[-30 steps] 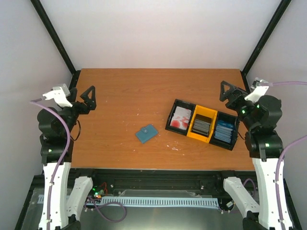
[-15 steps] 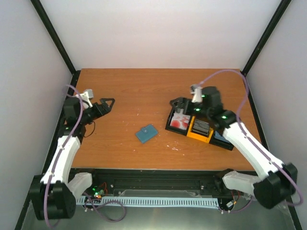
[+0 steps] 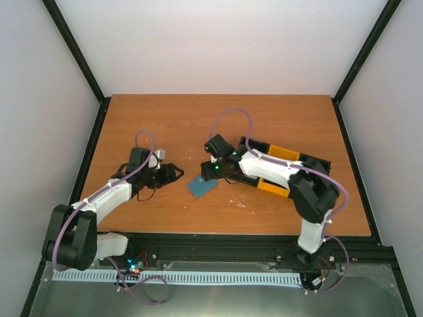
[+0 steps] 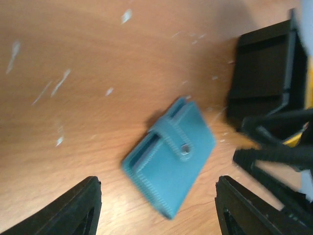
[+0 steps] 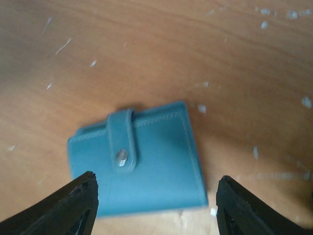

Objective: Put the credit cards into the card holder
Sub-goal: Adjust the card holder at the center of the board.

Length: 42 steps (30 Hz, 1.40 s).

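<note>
Orange-brown wooden table (image 3: 165,119). Teal card holder (image 3: 201,185) lies flat on it, closed, snap tab facing up. Black-and-yellow tray (image 3: 283,154) sits to the card holder's right, near but apart. White specks (image 3: 241,203) on the wood just right of the card holder.

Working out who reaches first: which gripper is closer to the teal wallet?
The right gripper: it hovers at the far edge of the teal card holder, while the left gripper stands off to its left with a visible gap between.
</note>
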{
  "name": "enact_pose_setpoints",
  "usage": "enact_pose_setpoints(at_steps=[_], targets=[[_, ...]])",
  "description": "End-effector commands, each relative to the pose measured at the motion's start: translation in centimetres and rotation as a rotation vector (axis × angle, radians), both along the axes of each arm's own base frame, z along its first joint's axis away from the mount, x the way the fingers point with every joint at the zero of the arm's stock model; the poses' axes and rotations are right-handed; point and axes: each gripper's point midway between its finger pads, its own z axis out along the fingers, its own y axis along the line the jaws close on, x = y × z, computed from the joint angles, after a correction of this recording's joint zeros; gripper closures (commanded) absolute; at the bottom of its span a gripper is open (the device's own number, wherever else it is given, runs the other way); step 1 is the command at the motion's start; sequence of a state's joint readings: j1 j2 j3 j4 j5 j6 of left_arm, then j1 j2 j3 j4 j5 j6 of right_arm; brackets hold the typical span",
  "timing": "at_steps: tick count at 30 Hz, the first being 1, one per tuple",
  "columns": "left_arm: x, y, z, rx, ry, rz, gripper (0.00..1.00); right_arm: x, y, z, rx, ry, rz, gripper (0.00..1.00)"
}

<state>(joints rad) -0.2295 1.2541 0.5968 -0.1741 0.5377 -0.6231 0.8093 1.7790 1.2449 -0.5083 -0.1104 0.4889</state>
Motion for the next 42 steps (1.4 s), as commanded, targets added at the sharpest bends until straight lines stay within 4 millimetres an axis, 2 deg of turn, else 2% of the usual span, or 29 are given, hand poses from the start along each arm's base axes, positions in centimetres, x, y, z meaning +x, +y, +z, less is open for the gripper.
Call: enact_pose_setpoints(at_steps=[1,3,6,10,14,17,20,25,28,30,31,32,35,38,40,42], targets=[[-0.4,1.4,-1.4,0.035,0.021,0.095,0.36,3.1,1.4,-0.6,-0.073,-0.058,0.012,0.37],[-1.0,2.2,-1.8,0.078,0.049,0.125,0.36,4.2,2.3,-1.3,-0.096,-0.069,0.015,0.4],[-1.2,2.9,-1.4,0.106,0.036,0.145,0.35,5.7,3.2,-2.2,-0.117,-0.089,0.011,0.4],[-1.5,2.6,-1.1,0.083,0.027,0.138,0.34,6.0,4.6,-4.0,-0.132,-0.033,0.051,0.41],[-1.6,2.9,-0.6,0.089,0.004,0.145,0.33,5.5,2.2,-5.5,-0.245,-0.009,0.019,0.56],[-1.8,3.1,-0.3,0.092,-0.015,0.148,0.33,4.2,0.5,-6.3,-0.308,0.01,0.033,0.66],[-2.0,3.0,-0.1,0.086,-0.023,0.147,0.32,2.3,-0.6,-6.8,-0.394,0.017,0.092,0.69],[-2.5,2.5,0.0,0.053,-0.03,0.117,0.31,-2.0,-1.8,-7.1,-0.512,0.079,0.162,0.7],[-3.2,2.1,-0.5,0.026,-0.003,0.1,0.3,-4.6,-2.4,-6.9,-0.495,0.13,0.15,0.7],[-3.8,2.0,-1.2,0.009,0.026,0.104,0.3,-6.1,-1.8,-6.6,-0.405,0.172,0.149,0.7],[-4.2,2.0,-1.6,0.001,0.046,0.112,0.3,-6.4,-0.5,-5.7,-0.309,0.171,0.157,0.7],[-4.5,2.0,-2.0,-0.002,0.064,0.117,0.3,-6.8,-0.4,-5.8,-0.284,0.178,0.155,0.68],[-5.3,2.1,-3.3,-0.006,0.123,0.123,0.31,-5.9,0.6,-3.8,-0.208,0.124,0.117,0.62],[-5.8,1.4,-3.6,-0.042,0.141,0.094,0.33,-3.9,-0.7,-1.5,-0.263,0.023,0.009,0.56],[-5.9,0.8,-3.4,-0.08,0.144,0.074,0.33,-4.0,-0.1,-0.7,-0.259,0.008,0.038,0.56],[-5.5,0.1,-2.7,-0.127,0.122,0.049,0.33,-4.7,1.1,-0.8,-0.265,0.019,0.099,0.52]])
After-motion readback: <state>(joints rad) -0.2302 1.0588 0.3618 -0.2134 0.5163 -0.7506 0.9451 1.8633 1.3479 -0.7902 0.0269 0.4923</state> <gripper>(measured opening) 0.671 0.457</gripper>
